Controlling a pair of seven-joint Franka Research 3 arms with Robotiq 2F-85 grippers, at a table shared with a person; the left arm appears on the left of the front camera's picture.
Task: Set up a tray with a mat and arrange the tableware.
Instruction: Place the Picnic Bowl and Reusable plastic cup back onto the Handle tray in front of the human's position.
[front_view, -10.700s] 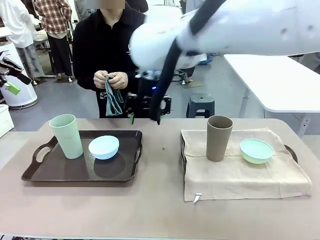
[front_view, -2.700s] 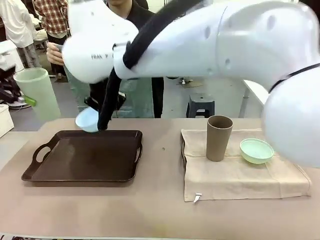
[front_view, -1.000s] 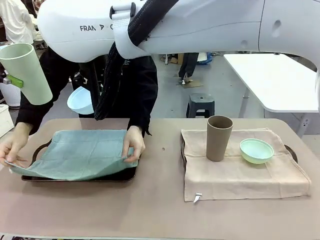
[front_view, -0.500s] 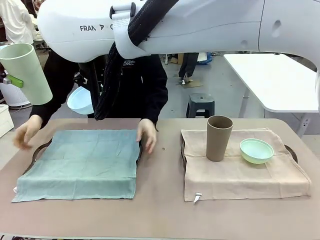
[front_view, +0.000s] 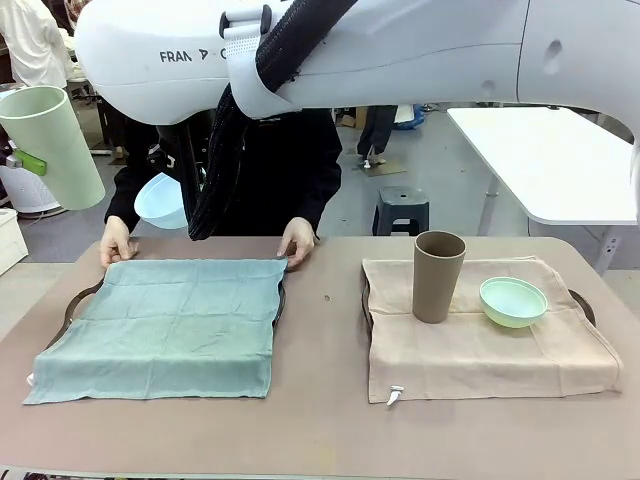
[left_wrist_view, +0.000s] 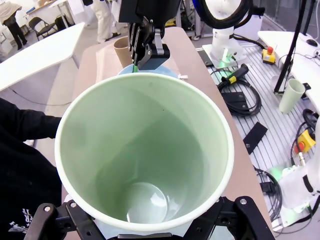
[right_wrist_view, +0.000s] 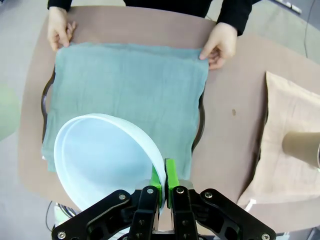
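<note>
We see the right arm (front_view: 400, 55) as a smooth white shell with grey "FRAN" lettering and a black braided cable sleeve hanging beside that lettering. The right gripper (right_wrist_view: 164, 187) is black with bright green pads (right_wrist_view: 171, 177) and silver screws below them. Behind the lettering, the person (front_view: 270, 170) wears a black long-sleeved top.

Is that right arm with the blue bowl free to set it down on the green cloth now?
Not yet. The right gripper holds the light blue bowl directly above the green mat, whose middle is bare; the person's hands are still adjusting its far corners.
</note>
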